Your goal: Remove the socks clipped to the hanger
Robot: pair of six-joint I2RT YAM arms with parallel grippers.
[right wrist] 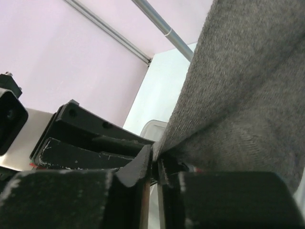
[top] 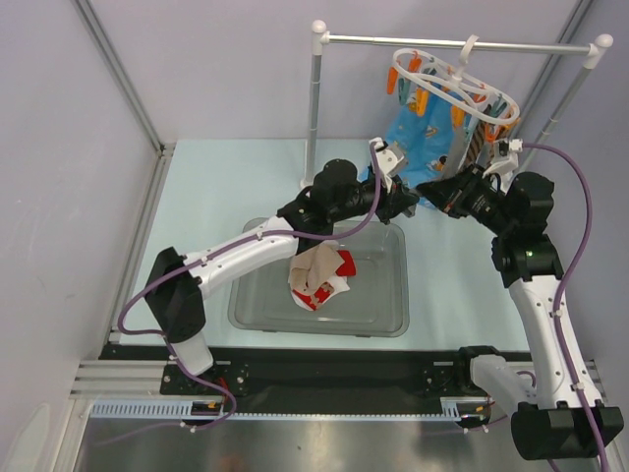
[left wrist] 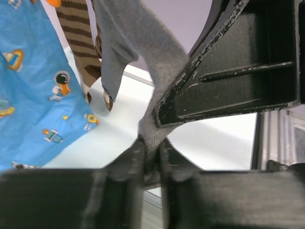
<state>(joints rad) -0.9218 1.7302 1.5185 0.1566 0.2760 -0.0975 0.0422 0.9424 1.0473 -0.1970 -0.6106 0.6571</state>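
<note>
The left end effector point(left wrist: 151, 160) is pinched narrow on the lower tip of a grey sock point(left wrist: 138, 47), with the fabric squeezed between its pads. The right end effector point(right wrist: 155, 168) is also closed to a slit on the same sock, just above on the cloth, so the two nearly touch below the hanger point(top: 454, 84). The hanger hangs by its hook from the metal rail point(top: 393, 41) at the far right of the bench point(top: 216, 187). The grey sock hangs down from it, though its peg is hidden in the wrist views. Beside it hang a blue cloth point(left wrist: 28, 81) with cartoon prints and a brown striped sock point(left wrist: 76, 33). The double hold likely serves to pass the sock to the left end effector, so the right one is free to go up to the peg. A clear tray point(top: 378, 317) sits on the bench close to the arms with loose socks point(top: 316, 275) in it, a sensible drop spot for this one
</note>
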